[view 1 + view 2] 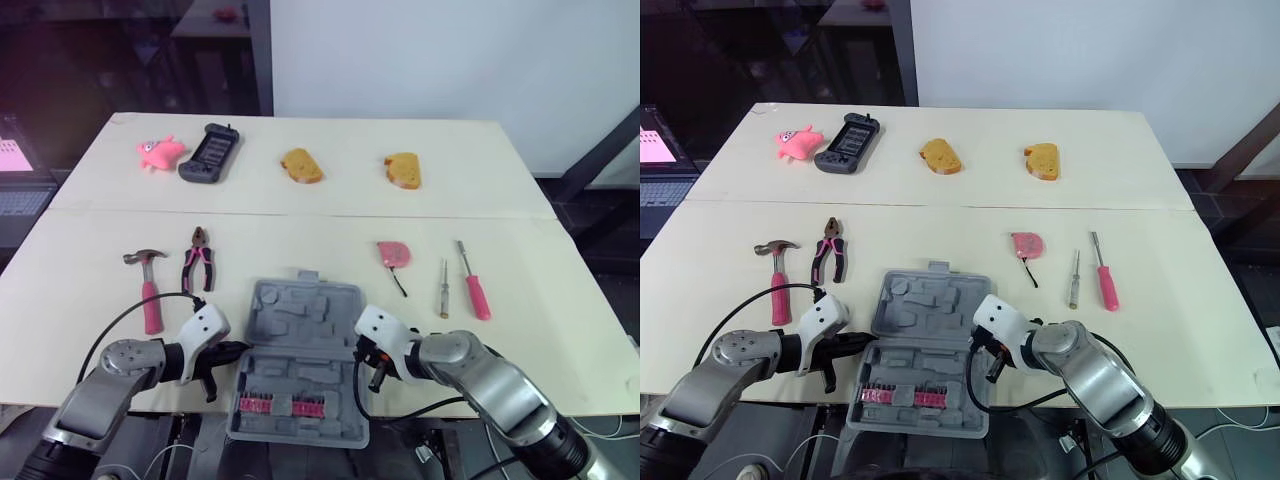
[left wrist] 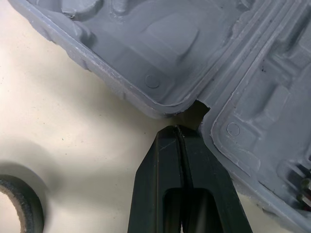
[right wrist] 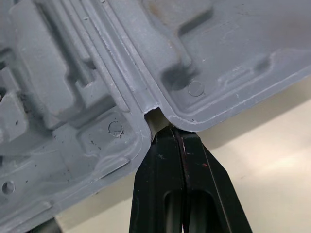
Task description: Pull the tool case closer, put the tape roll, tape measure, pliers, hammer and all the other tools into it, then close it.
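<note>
The grey tool case (image 1: 300, 320) lies open at the table's front edge, its near half, with pink bits (image 1: 285, 405), hanging over the edge. My left gripper (image 2: 179, 130) is shut, its tip at the notch between the two halves on the case's left side. My right gripper (image 3: 170, 130) is shut too, with its tip at the matching notch on the right side. A black tape roll (image 2: 19, 204) lies close beside the left gripper. Hammer (image 1: 150, 290) and pliers (image 1: 198, 262) lie left of the case. Tape measure (image 1: 394, 254) and two screwdrivers (image 1: 443, 288) (image 1: 474, 285) lie to its right.
Along the far half of the table stand a pink toy (image 1: 160, 152), a dark handheld device (image 1: 209, 152) and two bread slices (image 1: 301, 166) (image 1: 403, 170). Cables loop from both wrists near the front edge.
</note>
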Available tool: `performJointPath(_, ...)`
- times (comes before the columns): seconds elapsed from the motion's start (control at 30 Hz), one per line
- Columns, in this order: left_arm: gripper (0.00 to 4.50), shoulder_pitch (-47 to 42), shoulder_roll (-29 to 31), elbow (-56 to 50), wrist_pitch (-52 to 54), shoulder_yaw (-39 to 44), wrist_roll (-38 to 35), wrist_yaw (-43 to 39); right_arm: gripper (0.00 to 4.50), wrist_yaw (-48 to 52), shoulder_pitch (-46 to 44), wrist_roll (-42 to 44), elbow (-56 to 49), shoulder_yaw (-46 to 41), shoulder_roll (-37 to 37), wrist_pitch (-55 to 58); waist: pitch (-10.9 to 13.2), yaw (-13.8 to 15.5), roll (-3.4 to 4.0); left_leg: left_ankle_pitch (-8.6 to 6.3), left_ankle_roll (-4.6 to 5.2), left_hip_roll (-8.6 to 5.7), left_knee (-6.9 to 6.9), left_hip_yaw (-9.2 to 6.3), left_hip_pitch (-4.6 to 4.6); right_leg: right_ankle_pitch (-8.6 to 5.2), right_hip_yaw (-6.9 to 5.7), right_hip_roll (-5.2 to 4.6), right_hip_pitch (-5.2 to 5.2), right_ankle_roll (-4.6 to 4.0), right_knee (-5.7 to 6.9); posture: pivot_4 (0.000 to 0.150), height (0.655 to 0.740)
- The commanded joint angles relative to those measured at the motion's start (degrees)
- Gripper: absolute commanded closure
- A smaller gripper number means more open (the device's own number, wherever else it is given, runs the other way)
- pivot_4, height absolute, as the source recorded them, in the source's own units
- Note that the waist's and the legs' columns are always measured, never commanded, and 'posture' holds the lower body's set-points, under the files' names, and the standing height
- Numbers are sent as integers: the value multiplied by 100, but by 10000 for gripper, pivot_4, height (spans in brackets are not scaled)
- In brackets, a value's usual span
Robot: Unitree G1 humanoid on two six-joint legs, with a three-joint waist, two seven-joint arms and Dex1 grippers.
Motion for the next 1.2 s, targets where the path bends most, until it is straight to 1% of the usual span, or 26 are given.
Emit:
performJointPath(0.03,45000,209,83,-21,156,-97,0,-39,44777,-41,55,159,6,164,-59,110,0,0,0,0,0,0,0,0,0,0,0,0,-1,0,0,1500,7395)
performJointPath(0.3,45000,382,125,-208,256,-38,-63,-27,44777,-197,-33,222,170,107,-39,66,1,-5,-2,0,0,0,1,1,0,0,1,0,-2,-1,0,1500,7395)
performJointPath(0.63,45000,267,155,116,136,67,-27,-25,44777,-270,-14,362,190,74,-137,61,2,-5,-3,0,1,0,3,1,0,0,2,0,-5,-3,0,1500,7395)
performJointPath(0.9,45000,264,366,290,87,333,-92,-143,44777,-158,163,479,186,-594,-747,-315,6,5,-2,0,0,0,3,3,-7,0,2,-3,-10,-3,-1,1500,7395)
performJointPath(0.97,45000,353,566,340,42,585,-206,-286,44777,15,277,618,136,-1041,-1029,-496,9,3,-3,0,0,0,4,5,-14,0,2,-5,-16,-3,-1,1500,7395)
performJointPath(1.0,45000,419,710,388,-15,814,-313,-415,44777,188,398,724,113,-1398,-1204,-792,9,2,-3,0,0,0,4,5,-27,1,2,-5,-28,-4,0,1500,7395)
performJointPath(1.03,45000,461,836,453,-103,1107,-460,-566,44777,423,543,935,84,-1880,-1317,-1025,9,0,-3,0,1,0,6,5,-51,2,2,-4,-53,-5,3,1500,7395)
performJointPath(1.1,45000,515,958,524,-226,1410,-633,-722,44777,677,744,1196,55,-2396,-1428,-1318,15,0,0,2,2,0,4,6,-98,10,3,-3,-89,-5,11,1500,7395)
performJointPath(1.13,45000,520,1061,578,-149,1774,-947,-962,44777,860,931,1364,154,-2971,-1424,-1667,18,5,2,2,3,0,4,6,-98,17,2,-2,-89,8,13,1500,7395)
performJointPath(1.17,45000,538,1130,609,-87,2034,-1168,-1137,44777,980,1080,1471,225,-3368,-1420,-1939,25,22,0,2,3,0,3,5,-98,18,2,-1,-89,11,12,1500,7395)
performJointPath(1.2,45000,550,1251,815,-164,2427,-1344,-1383,44777,1166,1331,1541,410,-3970,-1432,-2377,30,43,-2,2,3,0,2,4,-101,18,0,-1,-90,12,12,1500,7395)
